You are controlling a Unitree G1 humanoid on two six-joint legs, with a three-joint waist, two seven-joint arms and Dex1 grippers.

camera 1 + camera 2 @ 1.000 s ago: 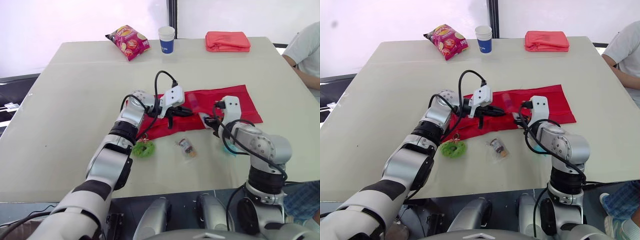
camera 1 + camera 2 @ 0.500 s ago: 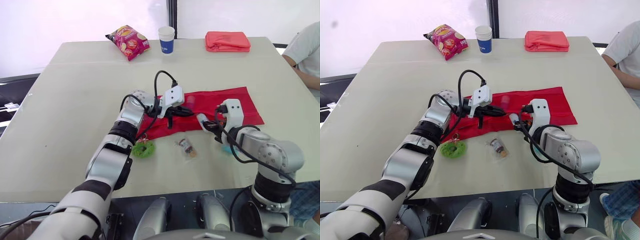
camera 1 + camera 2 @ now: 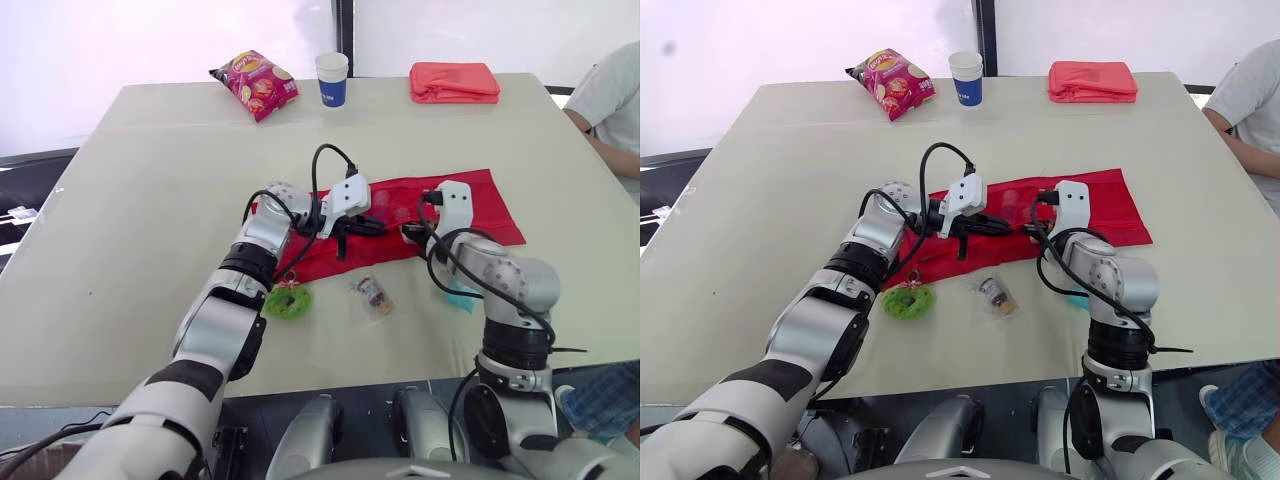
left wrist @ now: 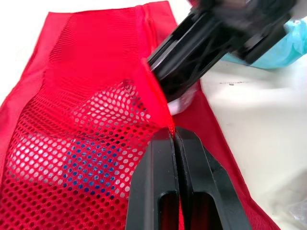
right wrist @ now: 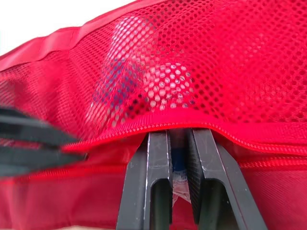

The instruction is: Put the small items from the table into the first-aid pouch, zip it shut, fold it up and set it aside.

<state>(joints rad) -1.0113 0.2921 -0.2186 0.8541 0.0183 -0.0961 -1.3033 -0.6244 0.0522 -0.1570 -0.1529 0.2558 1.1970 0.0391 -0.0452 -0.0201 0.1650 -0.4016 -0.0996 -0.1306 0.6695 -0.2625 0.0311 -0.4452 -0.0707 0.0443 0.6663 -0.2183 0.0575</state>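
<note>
The red mesh first-aid pouch (image 3: 455, 205) lies flat at the table's middle. My left gripper (image 4: 173, 133) is shut on the pouch's zipper edge (image 4: 156, 91) and holds the opening up. My right gripper (image 5: 178, 136) reaches under that edge into the opening, shut on a small white and blue item (image 5: 178, 165). Another white and blue item (image 5: 125, 72) shows through the mesh inside. In front of the pouch, on the table, lie a green ring-shaped item (image 3: 287, 301), a small clear packet (image 3: 374, 294) and a teal item (image 3: 462, 297) beside my right arm.
At the table's far edge are a chips bag (image 3: 256, 84), a paper cup (image 3: 332, 78) and a folded red cloth (image 3: 454, 82). A person sits at the right edge (image 3: 612, 95).
My right gripper has moved from the pouch's near edge forward and left into the opening, carrying the small item. My left gripper has kept its hold on the zipper edge.
</note>
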